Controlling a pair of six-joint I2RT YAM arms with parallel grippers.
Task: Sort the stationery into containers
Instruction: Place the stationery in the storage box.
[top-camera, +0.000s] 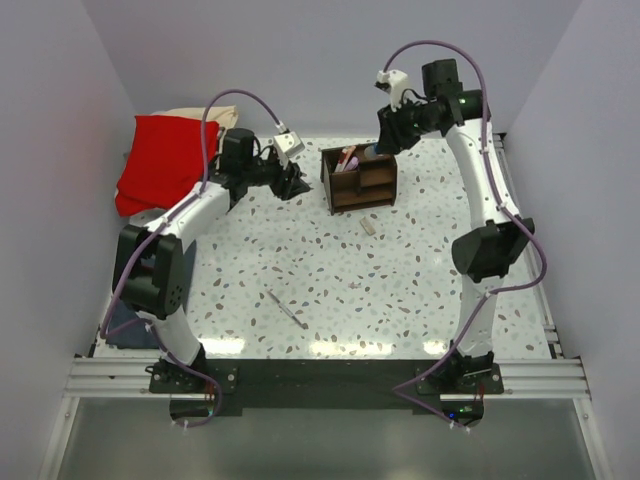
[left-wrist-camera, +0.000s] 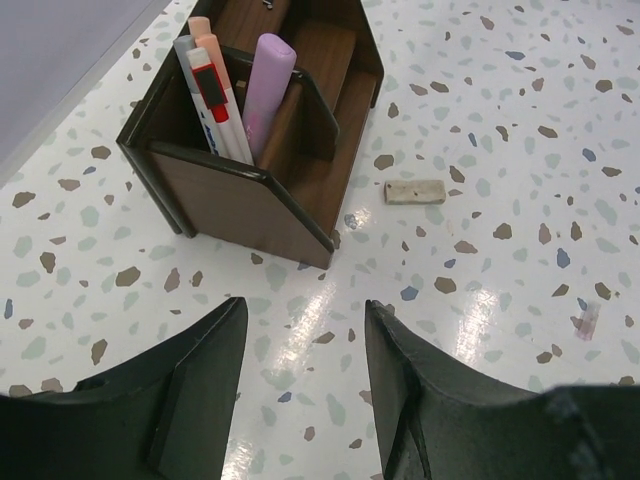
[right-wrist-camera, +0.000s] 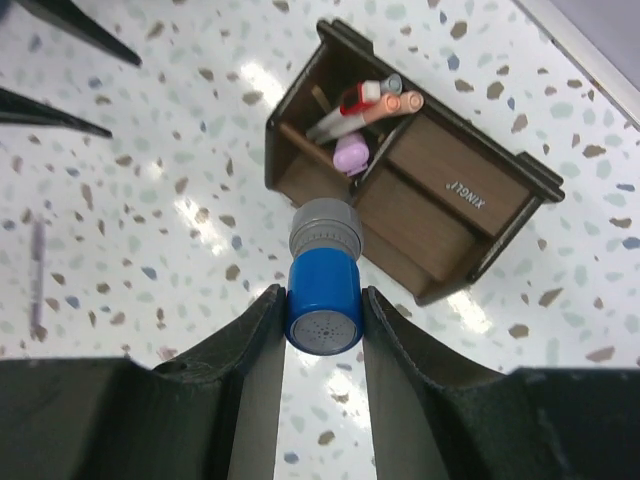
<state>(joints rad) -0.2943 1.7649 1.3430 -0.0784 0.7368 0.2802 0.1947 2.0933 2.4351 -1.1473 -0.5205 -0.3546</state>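
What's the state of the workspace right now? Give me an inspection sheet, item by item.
Surface: speckled table, glare patches near the front.
Job's things: organizer holds pens and a purple marker; eraser, loose pen and a small reddish piece lie on the table.
Clutter: red cloth piled with other cloths, far left corner.
Grippers: left gripper open, empty, facing the organizer; right gripper shut on a blue cylinder, raised close by the organizer.
Cables: purple cables loop over both arms, clear of the table things.
Surroundings: plain walls on three sides; metal rail at the near edge.
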